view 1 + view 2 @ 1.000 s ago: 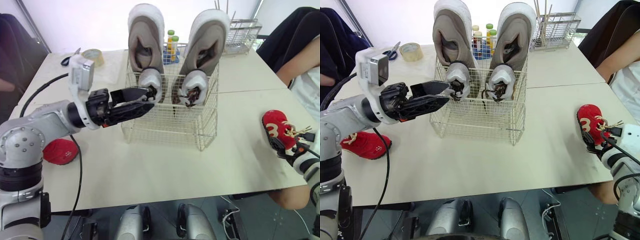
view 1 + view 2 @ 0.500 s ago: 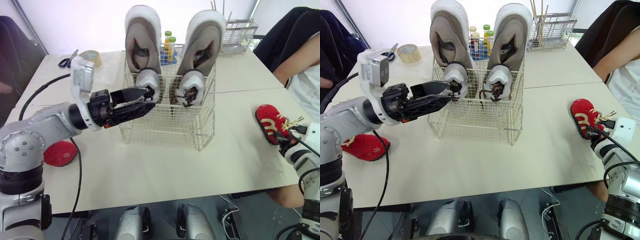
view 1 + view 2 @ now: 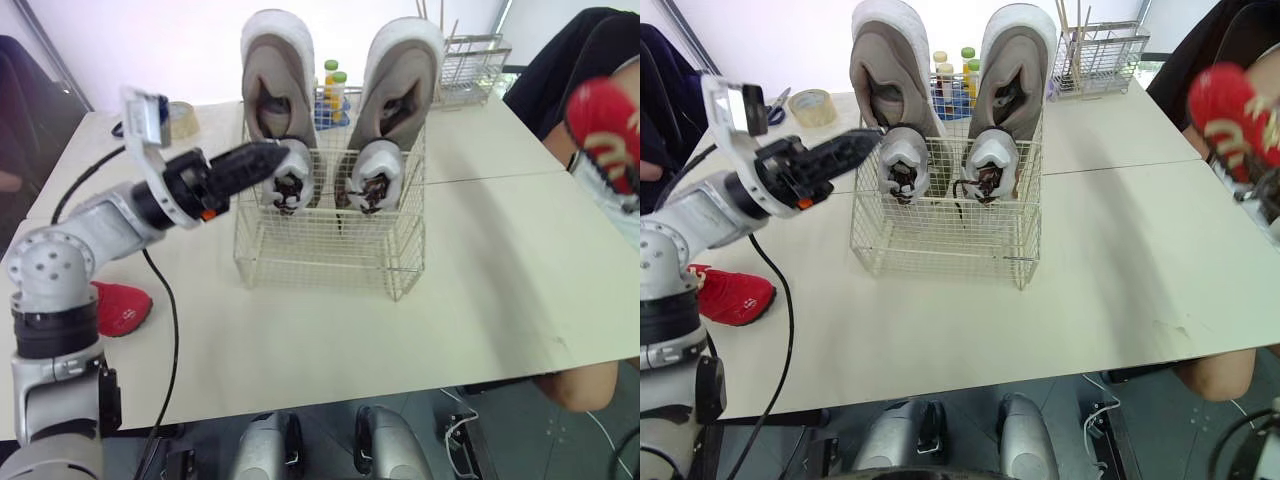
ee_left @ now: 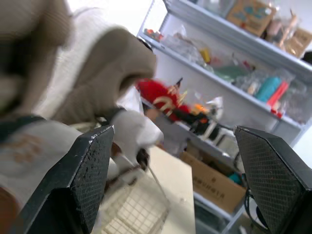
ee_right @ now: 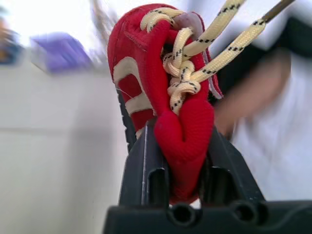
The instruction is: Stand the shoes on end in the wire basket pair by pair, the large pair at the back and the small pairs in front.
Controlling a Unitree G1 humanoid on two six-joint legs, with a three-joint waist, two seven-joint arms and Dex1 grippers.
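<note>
While right pincer (image 5: pixel 175 141) pinches red shoe (image 5: pixel 146 63), left pincer (image 4: pixel 173 132) spread near wire basket (image 3: pixel 940 240)

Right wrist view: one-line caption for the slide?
Right gripper shut on a small red fabric shoe with cream laces.

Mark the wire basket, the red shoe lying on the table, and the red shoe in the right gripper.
wire basket (image 3: pixel 940 235): right eye view, front wall.
red shoe on the table (image 3: pixel 728 295): right eye view, its upper.
held red shoe (image 5: pixel 185 131): right wrist view, upper below the laces.
</note>
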